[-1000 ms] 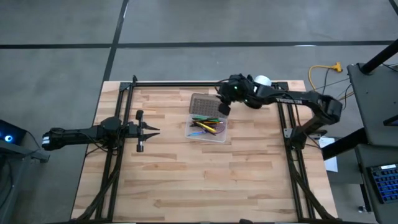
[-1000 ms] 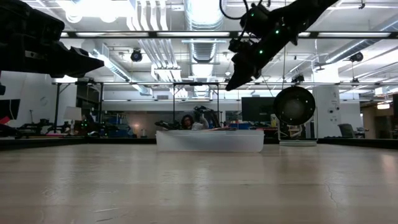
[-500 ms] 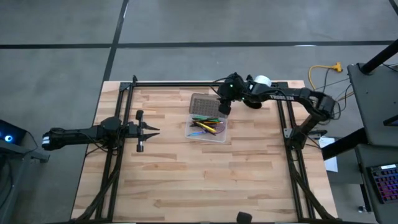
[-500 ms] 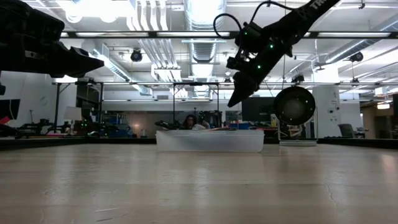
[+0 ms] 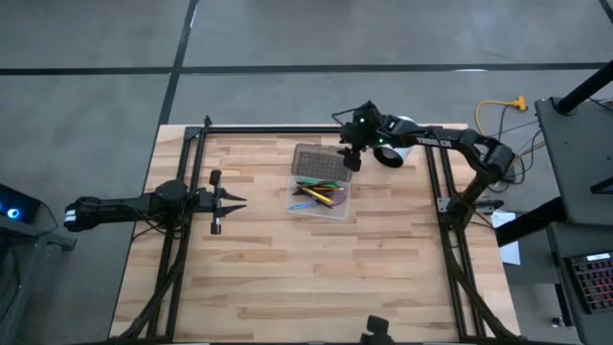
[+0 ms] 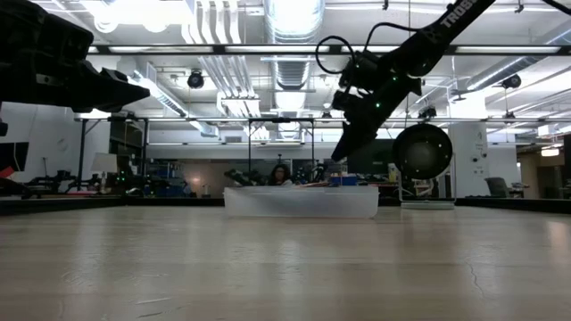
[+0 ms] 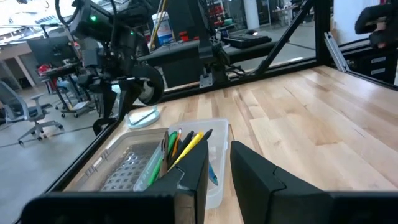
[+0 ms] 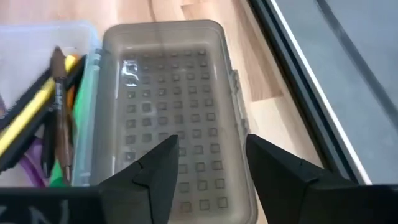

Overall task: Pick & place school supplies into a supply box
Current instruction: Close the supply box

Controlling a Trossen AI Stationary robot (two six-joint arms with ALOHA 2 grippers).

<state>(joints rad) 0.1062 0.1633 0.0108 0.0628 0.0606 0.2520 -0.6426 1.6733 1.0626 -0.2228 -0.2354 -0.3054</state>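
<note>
Pencils and pens (image 5: 316, 194) lie in the clear half of the supply box (image 5: 320, 196), which sits on the table (image 5: 287, 278) nearer its far edge than its near one, roughly midway between the side edges.

High view: the grey lid (image 5: 317, 163) lies folded flat toward the far edge. The right claw (image 5: 351, 159) hangs just past the lid's right corner, empty. The left claw (image 5: 233, 201) waits toward the left edge, well apart from the box. A white cylinder (image 5: 402, 126) stands at the far right corner.

Low view: the right claw (image 6: 342, 152) hangs clear above the box (image 6: 302, 201), holding nothing. Judgement: if it drops from here to close the lid, a finger may catch the lid's edge and drag the light box across the smooth wood.

Left wrist view: the fingers (image 7: 189, 171) stand slightly apart with nothing between them. Pencil tips (image 7: 186, 142) rise above the box rim; judgement: they may jam the lid.

Right wrist view: the fingers (image 8: 163, 163) are spread wide over the lid (image 8: 168, 112), gripping nothing. Scissors are not clearly made out.

Surface: pale wooden planks, bare apart from the box and the white cylinder, edged by a black frame. Room: an open workshop with ceiling ducts and strip lights, desks, office chairs; a person sits far behind the box.
</note>
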